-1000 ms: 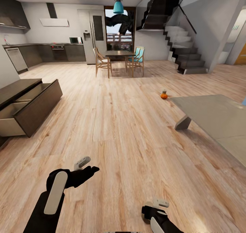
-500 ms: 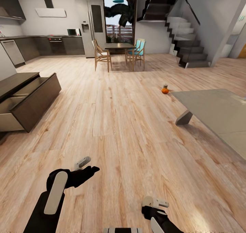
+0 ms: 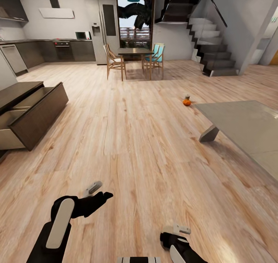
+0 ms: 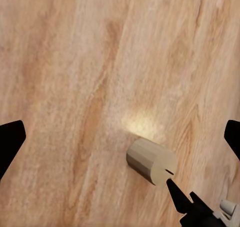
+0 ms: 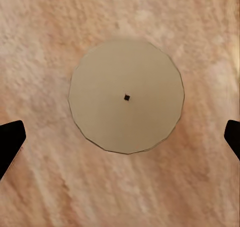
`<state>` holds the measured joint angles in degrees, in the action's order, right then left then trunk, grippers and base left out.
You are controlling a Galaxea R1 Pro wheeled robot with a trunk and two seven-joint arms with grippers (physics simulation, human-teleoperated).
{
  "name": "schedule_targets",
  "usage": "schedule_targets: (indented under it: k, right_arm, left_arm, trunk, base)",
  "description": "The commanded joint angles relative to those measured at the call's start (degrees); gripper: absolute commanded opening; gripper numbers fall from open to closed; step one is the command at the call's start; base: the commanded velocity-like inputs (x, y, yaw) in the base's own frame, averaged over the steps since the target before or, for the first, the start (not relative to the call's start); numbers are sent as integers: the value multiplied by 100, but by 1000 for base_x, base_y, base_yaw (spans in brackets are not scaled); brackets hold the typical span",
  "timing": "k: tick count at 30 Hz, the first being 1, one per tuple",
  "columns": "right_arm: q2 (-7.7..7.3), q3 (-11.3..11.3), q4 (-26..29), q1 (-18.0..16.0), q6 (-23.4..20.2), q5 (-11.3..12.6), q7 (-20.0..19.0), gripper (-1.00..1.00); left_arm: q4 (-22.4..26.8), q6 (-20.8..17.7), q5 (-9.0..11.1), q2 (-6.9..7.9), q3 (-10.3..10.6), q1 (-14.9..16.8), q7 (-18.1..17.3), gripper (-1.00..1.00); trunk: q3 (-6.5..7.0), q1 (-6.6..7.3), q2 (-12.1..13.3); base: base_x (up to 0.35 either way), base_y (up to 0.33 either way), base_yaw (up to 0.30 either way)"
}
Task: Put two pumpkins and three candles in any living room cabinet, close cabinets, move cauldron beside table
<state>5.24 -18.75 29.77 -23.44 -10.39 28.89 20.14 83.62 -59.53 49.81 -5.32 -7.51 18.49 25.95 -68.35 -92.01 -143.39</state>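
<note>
Spread wide, both grippers hang low over the floor, the right gripper (image 5: 120, 137) centred above a candle (image 5: 126, 97) (presumably lining up a grab), the left gripper (image 4: 120, 137) above bare floor.

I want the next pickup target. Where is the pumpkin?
In the head view, the pumpkin sits on the floor right of centre, beside a candle, just beyond the coffee table's far corner.
</note>
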Motion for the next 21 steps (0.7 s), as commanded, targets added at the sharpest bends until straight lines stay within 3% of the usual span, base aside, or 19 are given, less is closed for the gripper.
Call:
schedule_targets:
  k: [1, 14, 21]
  right_arm:
    - [-6, -39, 11, -3, -25, 38, 47, 100]
    - [-6, -40, 11, -3, -25, 38, 46, 100]
    - [-12, -38, 11, -3, -25, 38, 44, 100]
  left_arm:
    - [5, -22, 65, -1, -9, 1, 53, 100]
    - [5, -15, 64, 5, -5, -3, 50, 100]
    - [11, -15, 71, 5, -24, -3, 40, 100]
  trunk:
    - [-5, 0, -2]
    - [-5, 0, -2]
    - [-5, 0, -2]
  base:
    - [84, 0, 0]
    - [144, 0, 0]
    - [34, 0, 0]
